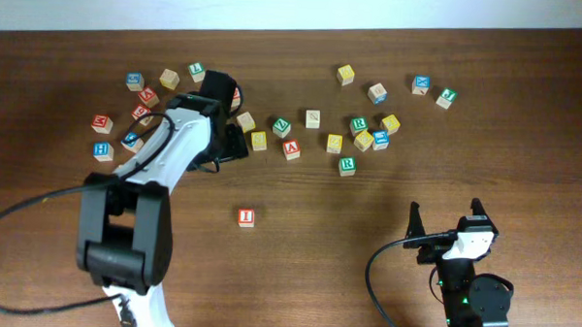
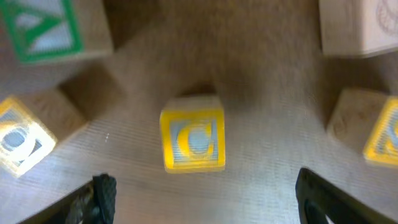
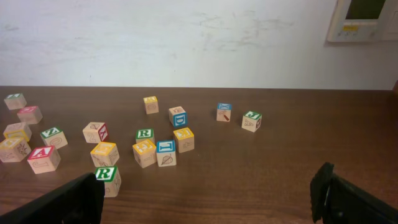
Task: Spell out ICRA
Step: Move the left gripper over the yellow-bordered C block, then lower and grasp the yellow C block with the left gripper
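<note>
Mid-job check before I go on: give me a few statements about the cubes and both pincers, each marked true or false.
1. The left pincer is open, and the yellow C cube lies free ahead of its gap. True.
2. The red I cube sits in the middle of the cluster. False: it stands alone, apart from the other cubes.
3. The right pincer grips a cube. False: it is open and empty.
4. The red A cube lies on the table, unheld. True.
</note>
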`<state>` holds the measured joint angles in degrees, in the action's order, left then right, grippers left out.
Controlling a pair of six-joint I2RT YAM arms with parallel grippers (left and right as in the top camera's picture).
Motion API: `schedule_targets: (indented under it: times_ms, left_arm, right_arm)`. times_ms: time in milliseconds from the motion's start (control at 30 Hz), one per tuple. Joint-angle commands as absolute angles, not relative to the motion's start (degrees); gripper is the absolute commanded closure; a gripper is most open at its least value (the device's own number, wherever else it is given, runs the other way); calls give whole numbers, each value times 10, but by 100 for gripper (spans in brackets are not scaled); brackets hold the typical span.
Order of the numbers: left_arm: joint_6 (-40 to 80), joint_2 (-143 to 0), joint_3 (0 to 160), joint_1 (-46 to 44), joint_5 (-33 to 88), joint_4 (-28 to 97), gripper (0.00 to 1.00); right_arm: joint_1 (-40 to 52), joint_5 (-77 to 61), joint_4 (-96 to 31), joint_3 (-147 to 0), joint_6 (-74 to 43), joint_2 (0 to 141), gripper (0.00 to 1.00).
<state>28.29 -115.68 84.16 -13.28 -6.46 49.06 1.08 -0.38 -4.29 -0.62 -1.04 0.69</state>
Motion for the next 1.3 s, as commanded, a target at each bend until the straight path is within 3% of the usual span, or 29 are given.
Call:
schedule_targets:
  times_ms: [0,167,267,400,467,733,967,1267]
  left_arm:
    - [262,-1184,844,-133,-80,458,23]
    - [256,-1184,844,-133,-97,426,34]
    - [256,-1185,844,-133,-114,428,26]
    - [256,-1197,844,-133,-95,431,34]
    - [256,-1210,844,-133,-95,430,33]
    - [256,-1214,844,-126,-95,423,55]
    - [256,-1214,844,-126,-95,403,57]
    - [256,-1213,846,-126,-94,413,73]
  right_arm:
    - [6,1,-47,-3,-9,3,2]
    - [6,1,-47,-3,-9,3,2]
    - [6,1,-47,-3,-9,3,2]
    - [6,1,-47,-3,-9,3,2]
    - [6,1,-47,-3,-9,3,2]
    - [6,1,-47,-3,-9,3,2]
    - [6,1,-47,-3,-9,3,2]
    - [6,1,-47,-3,-9,3,2]
